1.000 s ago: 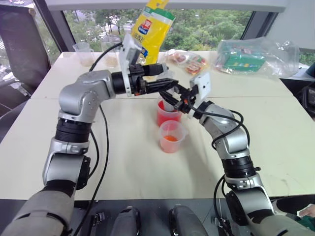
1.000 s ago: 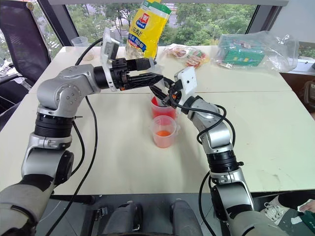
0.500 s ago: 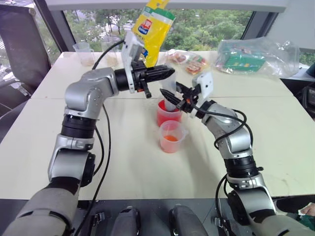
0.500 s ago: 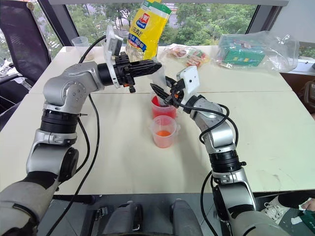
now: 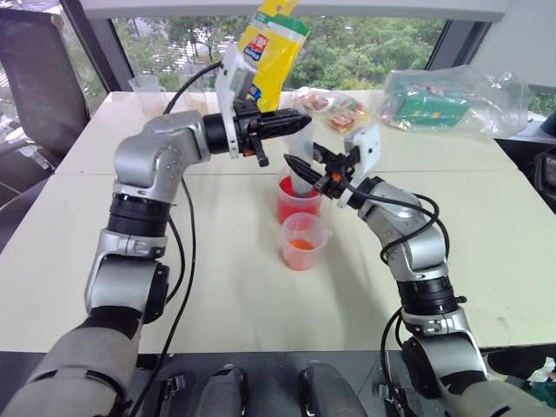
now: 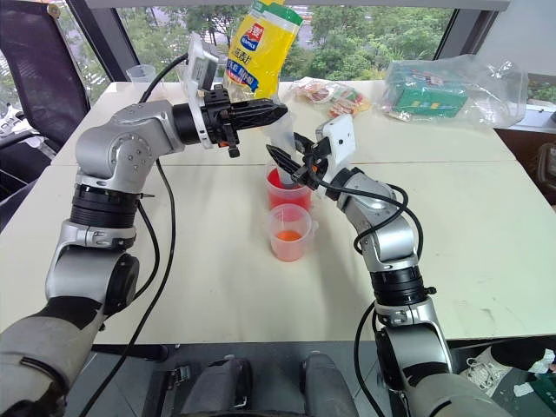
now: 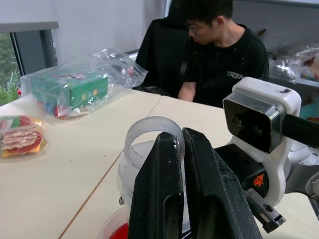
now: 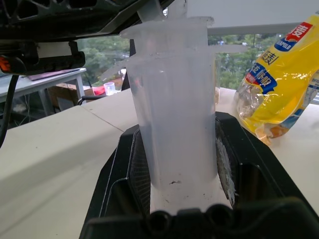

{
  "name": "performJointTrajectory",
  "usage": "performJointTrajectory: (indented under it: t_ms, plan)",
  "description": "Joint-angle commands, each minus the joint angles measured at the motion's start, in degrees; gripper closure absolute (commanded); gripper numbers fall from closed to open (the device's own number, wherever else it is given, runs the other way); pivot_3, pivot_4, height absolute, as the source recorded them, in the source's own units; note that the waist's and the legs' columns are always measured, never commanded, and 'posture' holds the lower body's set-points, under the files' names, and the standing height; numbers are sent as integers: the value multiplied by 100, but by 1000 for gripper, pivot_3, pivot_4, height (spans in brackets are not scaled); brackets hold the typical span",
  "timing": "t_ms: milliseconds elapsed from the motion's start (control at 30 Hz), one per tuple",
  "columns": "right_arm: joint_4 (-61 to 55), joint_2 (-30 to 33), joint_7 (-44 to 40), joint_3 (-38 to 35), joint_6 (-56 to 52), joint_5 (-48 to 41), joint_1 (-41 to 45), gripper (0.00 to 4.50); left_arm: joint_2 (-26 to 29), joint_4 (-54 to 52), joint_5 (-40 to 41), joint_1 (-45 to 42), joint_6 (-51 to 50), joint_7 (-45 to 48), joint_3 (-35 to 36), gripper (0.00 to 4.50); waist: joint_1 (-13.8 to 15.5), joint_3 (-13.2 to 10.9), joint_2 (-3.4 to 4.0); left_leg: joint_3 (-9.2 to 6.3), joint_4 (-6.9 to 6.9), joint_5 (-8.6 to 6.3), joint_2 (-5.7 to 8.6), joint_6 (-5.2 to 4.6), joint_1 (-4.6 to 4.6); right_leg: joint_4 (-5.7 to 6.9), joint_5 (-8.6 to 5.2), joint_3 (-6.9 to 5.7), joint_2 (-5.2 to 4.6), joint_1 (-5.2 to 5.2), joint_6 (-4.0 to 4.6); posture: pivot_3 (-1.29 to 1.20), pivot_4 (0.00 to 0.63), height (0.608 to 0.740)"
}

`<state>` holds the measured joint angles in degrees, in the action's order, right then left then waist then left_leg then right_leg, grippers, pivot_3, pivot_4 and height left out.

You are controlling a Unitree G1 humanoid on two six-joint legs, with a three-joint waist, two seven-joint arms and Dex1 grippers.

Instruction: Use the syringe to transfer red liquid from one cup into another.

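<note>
You have two red-filled measuring cups in front of you: the larger cup (image 5: 298, 201) and, just nearer, the smaller cup (image 5: 302, 242). One syringe (image 6: 283, 146) stands nearly upright, tip down in the larger cup. Your right gripper (image 6: 293, 164) is clamped on its barrel; your left gripper (image 6: 271, 112) is pinched shut on the plunger's ring at the top. Behind stand a yellow bag (image 5: 268, 51), wrapped snacks (image 5: 333, 109) and a bagged green box (image 5: 432, 105).

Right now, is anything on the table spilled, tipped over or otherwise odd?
Nothing stands out. The larger red cup and the smaller cup stand upright, with no liquid visible on the table around them. The right gripper holds the syringe over the larger cup.
</note>
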<state>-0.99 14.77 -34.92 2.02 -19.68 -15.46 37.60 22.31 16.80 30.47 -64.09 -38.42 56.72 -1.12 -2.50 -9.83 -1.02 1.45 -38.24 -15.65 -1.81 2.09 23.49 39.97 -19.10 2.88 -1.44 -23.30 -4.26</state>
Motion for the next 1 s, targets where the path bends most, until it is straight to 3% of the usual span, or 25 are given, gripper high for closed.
performJointTrajectory:
  t_ms: [33, 667, 1000]
  plan:
    - [67, -2, -210, 291, -88, 19, -157, 3093, 57, -209, 93, -566, 320, -30, 359, 4442, 0, 0, 0, 0, 0, 0, 0, 0, 0, 0, 0, 0, 0, 0, 0, 0, 150, 740]
    - [96, -10, -267, 348, -75, 23, -209, 3093, 27, -116, 41, -798, 434, -100, 429, 4442, 0, 0, 0, 0, 0, 0, 0, 0, 0, 0, 0, 0, 0, 0, 0, 0, 150, 740]
    - [-33, 43, -289, 225, -144, -87, 54, 3093, 101, -418, 88, -449, 192, -30, 331, 4442, -3, 0, 0, 0, 0, 0, 0, 0, 0, 0, 0, 0, 0, 0, 0, 0, 150, 740]
